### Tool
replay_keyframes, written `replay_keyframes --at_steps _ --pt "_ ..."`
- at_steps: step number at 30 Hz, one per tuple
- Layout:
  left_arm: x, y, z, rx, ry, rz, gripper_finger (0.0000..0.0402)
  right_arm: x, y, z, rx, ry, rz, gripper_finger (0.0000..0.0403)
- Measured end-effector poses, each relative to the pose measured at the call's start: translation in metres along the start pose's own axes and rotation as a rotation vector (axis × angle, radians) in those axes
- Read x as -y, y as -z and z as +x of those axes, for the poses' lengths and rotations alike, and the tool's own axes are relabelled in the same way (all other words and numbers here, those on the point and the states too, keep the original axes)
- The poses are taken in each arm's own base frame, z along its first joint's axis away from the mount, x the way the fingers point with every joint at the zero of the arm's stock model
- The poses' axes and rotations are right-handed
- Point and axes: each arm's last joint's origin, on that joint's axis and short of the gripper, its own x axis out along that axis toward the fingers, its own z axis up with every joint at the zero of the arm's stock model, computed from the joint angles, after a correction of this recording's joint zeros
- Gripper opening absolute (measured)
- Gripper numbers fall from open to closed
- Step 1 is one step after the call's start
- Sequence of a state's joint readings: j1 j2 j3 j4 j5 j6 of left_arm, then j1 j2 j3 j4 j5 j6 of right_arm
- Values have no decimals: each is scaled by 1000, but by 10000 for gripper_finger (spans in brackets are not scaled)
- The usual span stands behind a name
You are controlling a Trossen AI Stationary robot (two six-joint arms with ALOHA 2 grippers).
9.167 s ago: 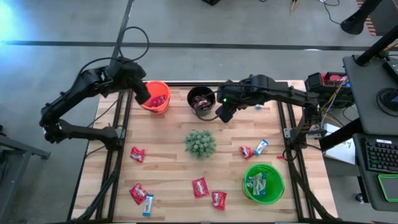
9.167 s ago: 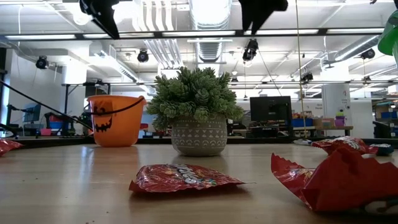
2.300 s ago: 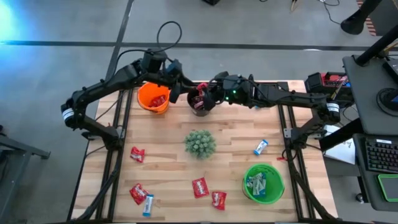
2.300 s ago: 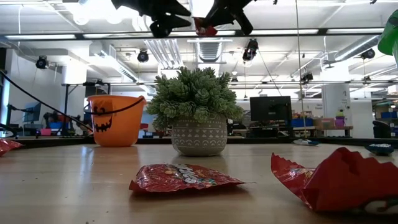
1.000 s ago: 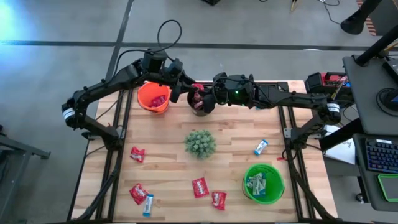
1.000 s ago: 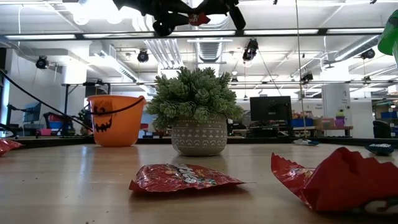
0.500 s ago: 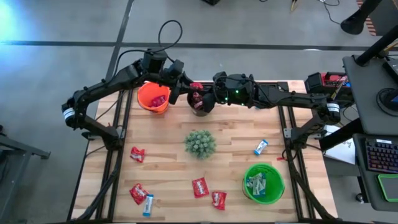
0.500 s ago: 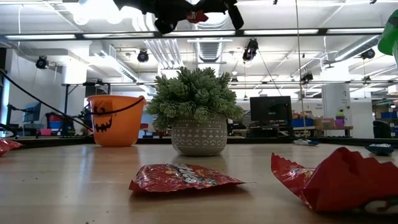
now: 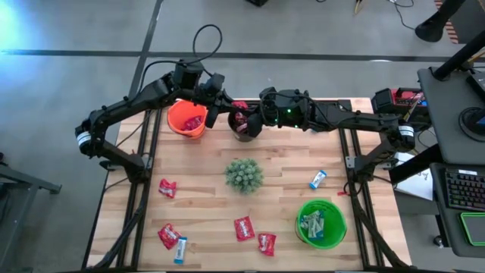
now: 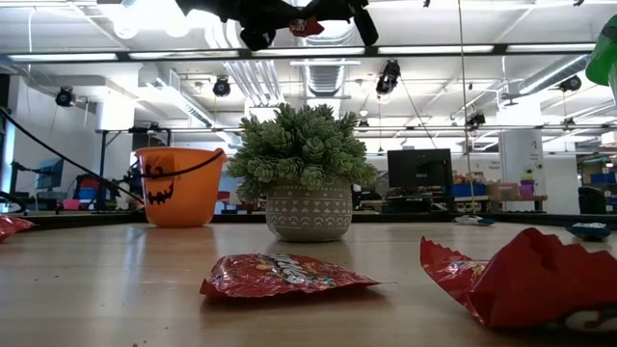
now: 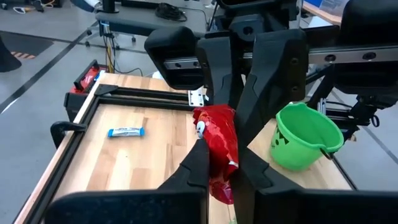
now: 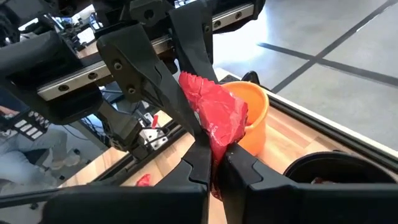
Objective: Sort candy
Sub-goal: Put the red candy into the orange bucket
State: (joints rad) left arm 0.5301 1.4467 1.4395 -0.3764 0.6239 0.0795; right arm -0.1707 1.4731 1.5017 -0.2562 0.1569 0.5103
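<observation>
Mid-air handover above the far edge of the bench. The left gripper (image 9: 226, 107) has just closed: a second ago its fingers stood apart around the red candy (image 9: 241, 107), and now they are pinched onto it, as the left wrist view shows with the red wrapper (image 11: 217, 149) caught between the dark fingertips. The right gripper (image 9: 252, 120) remains clamped on the same packet, seen from its own wrist camera as a crumpled red fold (image 12: 214, 115) held between its fingers. Both arms therefore share one sweet, held high above the black bucket (image 9: 244, 127), just beside the orange bucket (image 9: 187, 118); in the low view the packet (image 10: 307, 26) hangs near the ceiling line, well above the potted plant (image 10: 305, 172).

The transfer is judged half done: the right fingers must release before the left arm can carry the packet toward the orange bucket, which already holds red wrappers. Several candies still lie on the near half of the bench (image 9: 197, 189), among them red packets (image 9: 244, 227) and a blue-and-white one (image 9: 317, 180); the green bucket (image 9: 320, 222) stands near the near right corner.
</observation>
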Motion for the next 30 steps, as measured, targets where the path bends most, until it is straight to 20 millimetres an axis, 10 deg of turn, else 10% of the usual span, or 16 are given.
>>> replay_keyframes --at_steps 15,30 --pt "0 0 -1 0 -20 -5 1 2 1 -13 -74 -10 -68 137" --pt "-2 13 -5 -138 -121 -12 1 16 -10 -120 -226 90 -92 164"
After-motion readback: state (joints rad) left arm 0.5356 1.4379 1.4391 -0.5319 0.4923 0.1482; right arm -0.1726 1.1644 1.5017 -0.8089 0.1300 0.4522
